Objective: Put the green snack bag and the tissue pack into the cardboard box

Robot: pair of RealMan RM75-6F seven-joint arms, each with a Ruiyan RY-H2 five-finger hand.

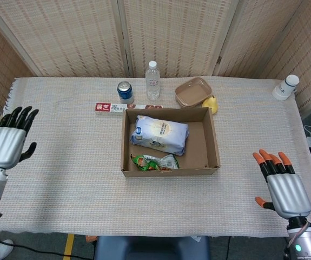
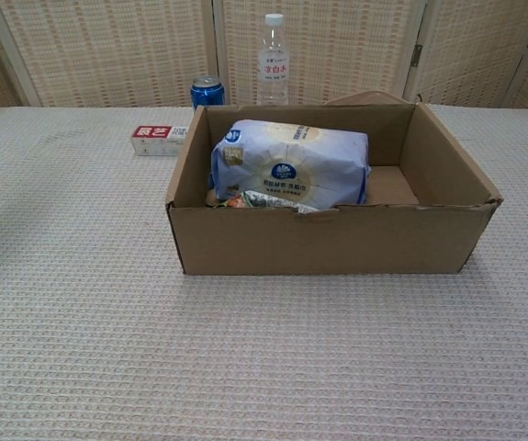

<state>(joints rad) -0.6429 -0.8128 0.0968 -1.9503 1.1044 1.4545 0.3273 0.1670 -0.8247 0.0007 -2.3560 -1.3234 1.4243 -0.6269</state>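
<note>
The cardboard box [image 1: 213,142] [image 2: 328,243] stands open-topped at the table's middle. Inside it lies the pale blue tissue pack [image 1: 159,134] [image 2: 291,173], toward the back left. The green snack bag [image 1: 155,162] [image 2: 259,200] lies flat in the box's front left, just ahead of the pack. My left hand [image 1: 8,142] hangs at the table's far left edge, fingers spread and empty. My right hand [image 1: 283,183] hovers off the front right corner, fingers apart, holding nothing. Neither hand shows in the chest view.
Behind the box stand a blue can [image 1: 125,91], a water bottle [image 1: 152,79], a red-and-white flat carton [image 1: 110,107], a brown tray [image 1: 192,92] and a yellow fruit [image 1: 211,103]. A white bottle [image 1: 285,86] stands at the far right.
</note>
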